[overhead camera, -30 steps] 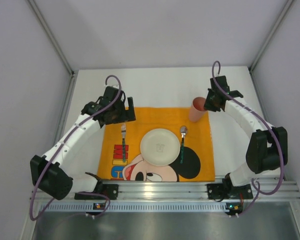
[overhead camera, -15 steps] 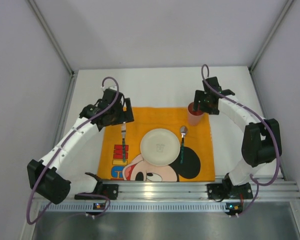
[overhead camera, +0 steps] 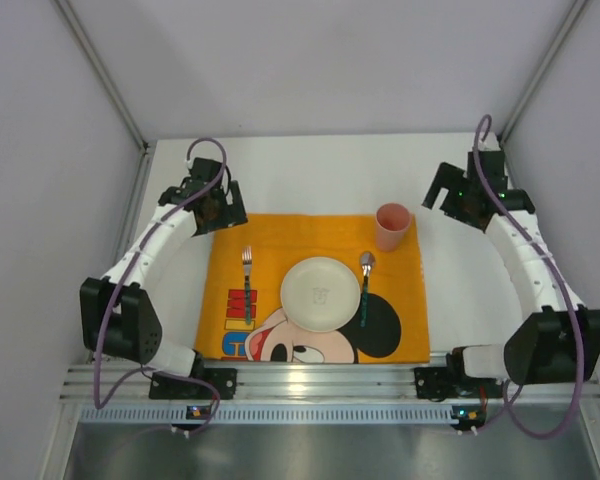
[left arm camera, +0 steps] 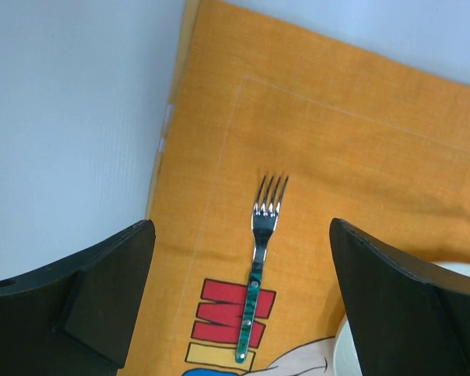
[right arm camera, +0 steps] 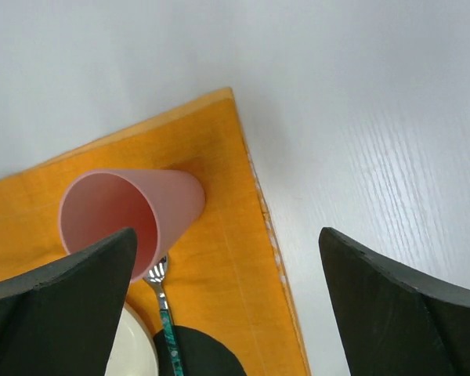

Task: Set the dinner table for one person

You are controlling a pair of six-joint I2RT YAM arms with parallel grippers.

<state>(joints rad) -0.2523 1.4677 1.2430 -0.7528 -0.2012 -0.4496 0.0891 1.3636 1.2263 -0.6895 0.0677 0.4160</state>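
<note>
The white dinner table [overhead camera: 320, 165] carries an orange cartoon placemat [overhead camera: 280, 232]. On the mat lie a cream plate [overhead camera: 320, 293], a green-handled fork [overhead camera: 247, 284] to its left and a matching spoon [overhead camera: 364, 288] to its right. A pink cup [overhead camera: 392, 226] stands upright at the mat's far right corner. My left gripper [overhead camera: 216, 205] hovers open off the mat's far left corner; the fork [left arm camera: 258, 274] shows below its jaws, untouched. My right gripper [overhead camera: 458, 195] is open to the right of the cup [right arm camera: 125, 211], apart from it and holding nothing.
Grey walls and metal frame posts close in the table on the left, right and far sides. An aluminium rail [overhead camera: 320, 378] with both arm bases runs along the near edge. Bare white tabletop [right arm camera: 360, 117] lies right of the mat.
My right gripper has opened, let go of the pink cup and drawn back to the right. My left gripper has pulled away from the fork toward the far left.
</note>
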